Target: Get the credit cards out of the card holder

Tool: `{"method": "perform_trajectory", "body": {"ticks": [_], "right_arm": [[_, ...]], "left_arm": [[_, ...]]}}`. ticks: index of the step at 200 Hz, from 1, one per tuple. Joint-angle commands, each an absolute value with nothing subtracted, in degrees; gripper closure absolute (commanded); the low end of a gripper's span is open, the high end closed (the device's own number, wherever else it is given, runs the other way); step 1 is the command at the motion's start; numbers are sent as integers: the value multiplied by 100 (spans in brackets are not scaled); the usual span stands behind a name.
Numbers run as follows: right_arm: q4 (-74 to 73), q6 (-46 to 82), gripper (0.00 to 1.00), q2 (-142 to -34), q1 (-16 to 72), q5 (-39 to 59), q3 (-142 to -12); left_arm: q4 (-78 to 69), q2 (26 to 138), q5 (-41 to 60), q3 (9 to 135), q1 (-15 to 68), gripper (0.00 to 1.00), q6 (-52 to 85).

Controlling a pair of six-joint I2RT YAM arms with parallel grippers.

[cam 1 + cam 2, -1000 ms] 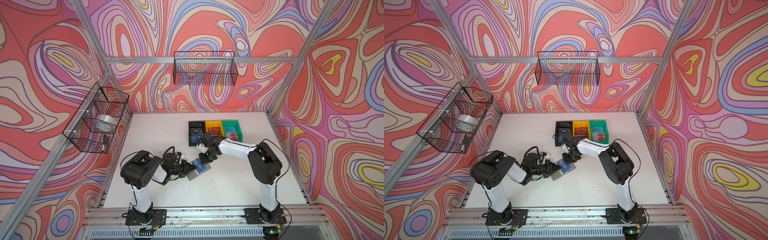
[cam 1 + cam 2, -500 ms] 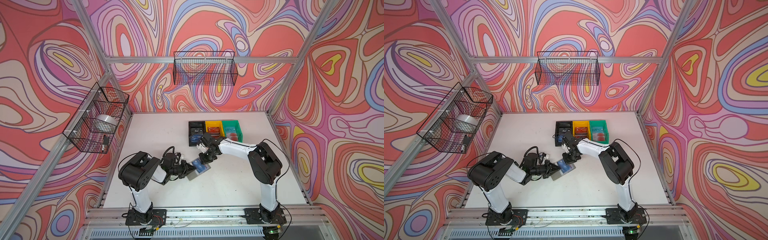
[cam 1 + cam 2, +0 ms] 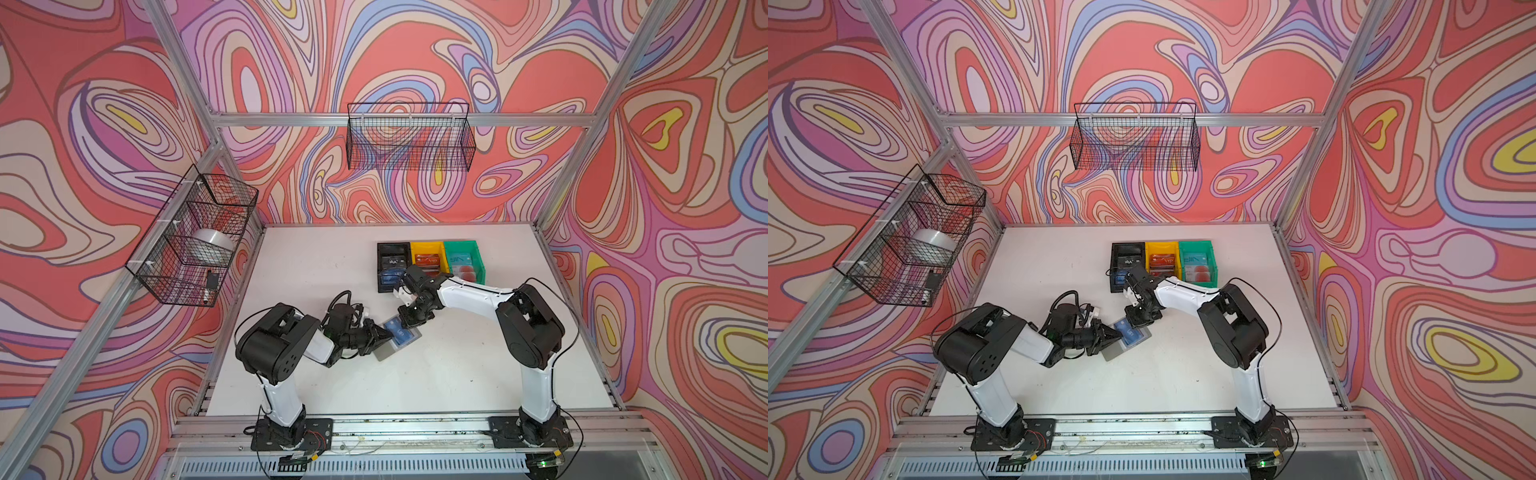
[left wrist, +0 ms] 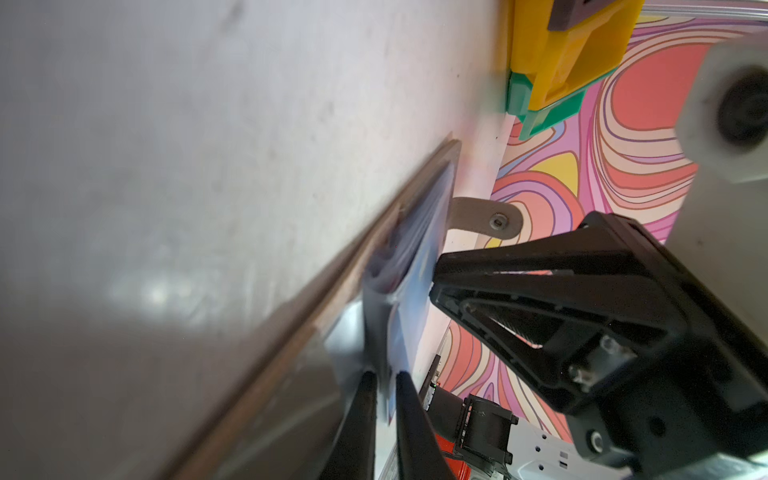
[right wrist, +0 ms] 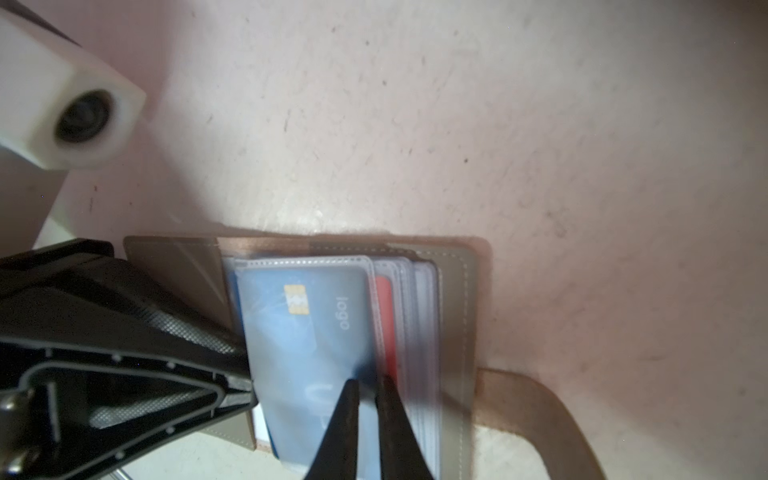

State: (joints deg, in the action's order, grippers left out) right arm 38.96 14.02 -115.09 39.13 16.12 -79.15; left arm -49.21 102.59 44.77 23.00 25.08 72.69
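Observation:
The grey card holder (image 3: 384,353) (image 5: 453,332) lies open on the white table, near the centre in both top views. Its clear sleeves fan out, the uppermost holding a blue credit card (image 5: 307,332) (image 3: 401,334) with a red one (image 5: 384,316) behind it. My left gripper (image 3: 380,334) (image 4: 386,380) reaches in from the left, shut on a sleeve leaf of the holder. From the far right, my right gripper (image 3: 409,320) (image 5: 368,386) is shut on the blue card's edge. The holder's closing tab (image 4: 486,218) sticks out sideways.
Black (image 3: 379,270), yellow (image 3: 426,245) and green (image 3: 459,243) bins stand in a row behind the grippers, each with cards inside. Wire baskets hang on the back wall (image 3: 409,137) and left wall (image 3: 195,237), above the table.
The left arm's base link has shifted slightly leftwards. Both grippers and the card holder stay where they were.

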Motion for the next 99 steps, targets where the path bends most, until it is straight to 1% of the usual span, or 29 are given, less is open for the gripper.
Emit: {"method": "perform_trajectory", "body": {"ticks": [1,99], "right_arm": [[4096,1354,86,-12119,3916,1169,-7549],[4103,1345,85,-12120,3912,1178,-7530]], "left_arm": [[-5096,10362,4395,2356,2527,85,7305],[-5390,10579,4405,2348,2531,86,7420]]}}
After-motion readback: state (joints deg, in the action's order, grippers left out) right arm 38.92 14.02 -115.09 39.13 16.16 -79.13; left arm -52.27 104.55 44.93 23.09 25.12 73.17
